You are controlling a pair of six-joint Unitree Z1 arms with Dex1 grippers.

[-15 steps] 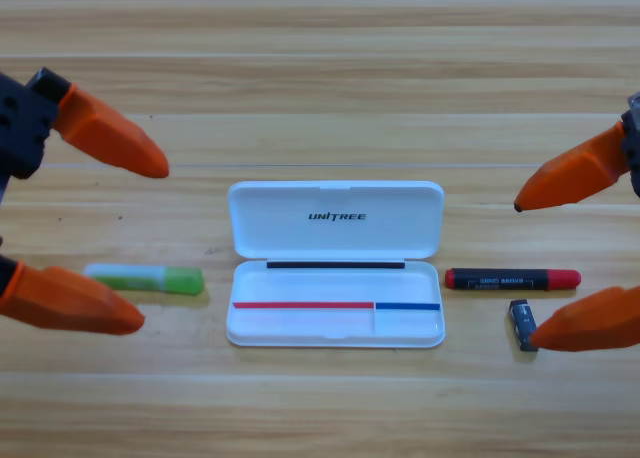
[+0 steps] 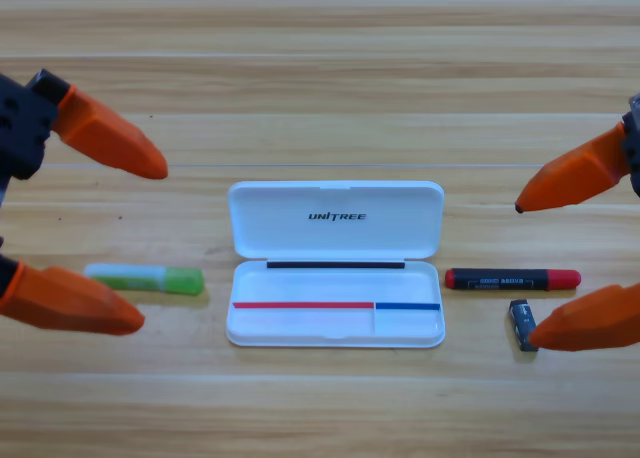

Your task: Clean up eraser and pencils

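Note:
The white case (image 2: 335, 278) lies open in the middle of the table, lid folded back. Left of it rests the green pencil (image 2: 145, 278), lying flat. To the case's right lies the black pencil with red ends (image 2: 512, 278), and just below it the small dark eraser (image 2: 521, 322). My left gripper (image 2: 154, 246) waits at the left edge, open, its lower jaw close to the green pencil's left end. At the right edge my right gripper (image 2: 522, 274) is open too, and its lower jaw covers part of the eraser's right side.
Bare wooden table (image 2: 320, 78) stretches above and below the case. Nothing else stands on it.

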